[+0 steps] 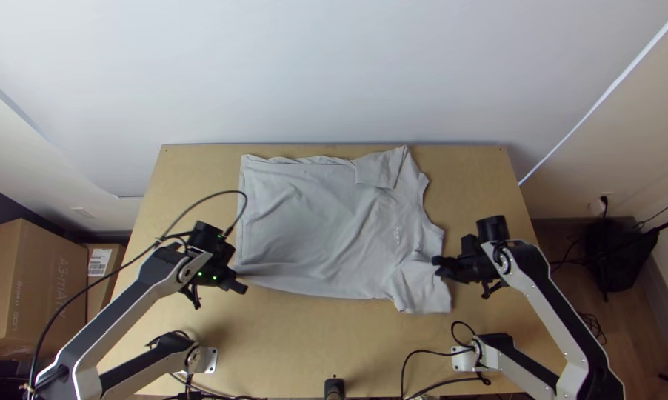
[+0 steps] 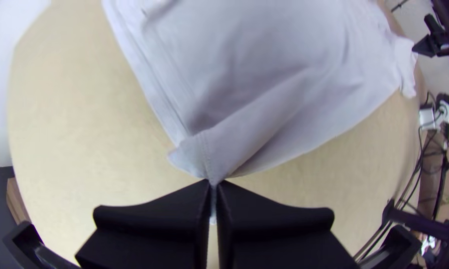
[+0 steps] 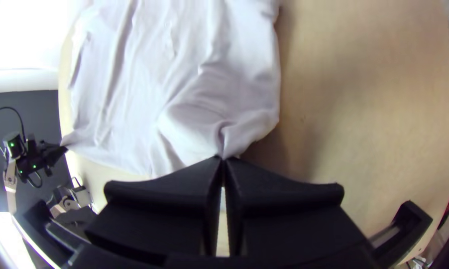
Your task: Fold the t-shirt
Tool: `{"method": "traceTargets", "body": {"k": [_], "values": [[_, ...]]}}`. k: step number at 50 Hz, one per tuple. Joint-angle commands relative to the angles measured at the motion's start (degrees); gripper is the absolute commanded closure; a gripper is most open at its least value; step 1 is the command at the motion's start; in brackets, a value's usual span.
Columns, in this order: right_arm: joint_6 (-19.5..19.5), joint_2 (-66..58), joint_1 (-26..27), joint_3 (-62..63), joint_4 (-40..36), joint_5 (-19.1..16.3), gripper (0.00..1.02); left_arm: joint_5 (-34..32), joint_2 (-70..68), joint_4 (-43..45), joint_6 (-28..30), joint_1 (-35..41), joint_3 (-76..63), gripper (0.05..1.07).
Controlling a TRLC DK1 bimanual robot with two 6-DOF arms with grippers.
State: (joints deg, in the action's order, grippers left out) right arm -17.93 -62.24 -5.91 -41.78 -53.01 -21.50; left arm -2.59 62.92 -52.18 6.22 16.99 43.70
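Both grippers pinched on the grey T-shirt, one at each end of its near side!

Closest to us, the left gripper (image 2: 214, 184) has its fingers pressed together on the hem corner (image 2: 204, 154), and the right gripper (image 3: 223, 160) is clamped too, a gathered tuck of cloth at the shoulder (image 3: 229, 139) beside the near sleeve (image 1: 424, 290) between its tips. Two good anchors, and the step looks like bringing this near side over the body. So lift both ends together, just clear of the wooden table (image 1: 312, 337), with light outward tension to take the slack out of the middle. Not too much pull, mind: that left grip has a narrow bite of hem and could slip. Then carry away from us at one matched pace, lower level, smooth, and only then let go. Watch the near sleeve; it hangs loose and could land crumpled.

And where's the T-shirt (image 1: 319, 222)? Spread across the table between the two grippers, hem end by the left one, neckline (image 1: 424, 201) up beyond the right one. Most of the fabric lies on the far side of both. Farthest out, the far sleeve (image 1: 378, 169) rests turned in over the body, a handy guide for a matching fold.
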Motion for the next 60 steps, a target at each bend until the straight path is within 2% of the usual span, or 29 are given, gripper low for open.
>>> {"method": "traceTargets", "body": {"k": [1, 5, 7, 13, 17, 23, 31, 43, 52, 60], "values": [[-0.2, 0.5, 2.6, -4.9, 0.7, -0.2, 1.00, -0.2, -3.8, 0.5, 0.5, -2.1, 3.1, 1.05], [-0.4, 3.1, 3.6, -7.3, 5.1, -0.3, 1.00, 0.3, -7.0, 3.2, -0.2, -2.4, 4.2, 1.05], [-1.6, 5.5, 3.7, -8.0, 11.0, -0.4, 1.00, 0.7, -8.7, 5.9, -1.1, -2.8, 4.9, 1.05], [-1.6, 9.8, 1.9, -11.6, 24.1, -0.8, 1.00, 0.7, -11.9, 13.0, -3.0, -5.8, 9.5, 1.05], [-1.6, 7.9, 1.7, -17.0, 28.0, -0.7, 1.00, 0.9, -11.1, 17.2, -3.5, -7.8, 14.0, 1.05], [-1.7, 2.2, 1.7, -27.1, 30.3, 0.1, 1.00, 0.9, -9.0, 23.3, -6.7, -11.1, 21.9, 1.05], [-1.0, -5.6, 2.0, -41.5, 33.2, 2.5, 1.00, 0.9, -3.1, 27.0, -9.8, -15.1, 34.8, 1.05], [-0.4, -14.1, 2.2, -61.0, 34.2, 5.8, 1.00, 2.5, 6.3, 28.2, -9.9, -18.0, 54.0, 1.05], [-0.5, -14.8, 1.4, -70.6, 34.6, 7.9, 1.00, 4.4, 8.0, 28.9, -9.7, -18.0, 63.6, 1.05], [-1.2, -10.7, 0.9, -77.0, 34.8, 9.2, 1.00, 5.5, 4.9, 29.0, -9.6, -18.0, 69.5, 1.05]]}}
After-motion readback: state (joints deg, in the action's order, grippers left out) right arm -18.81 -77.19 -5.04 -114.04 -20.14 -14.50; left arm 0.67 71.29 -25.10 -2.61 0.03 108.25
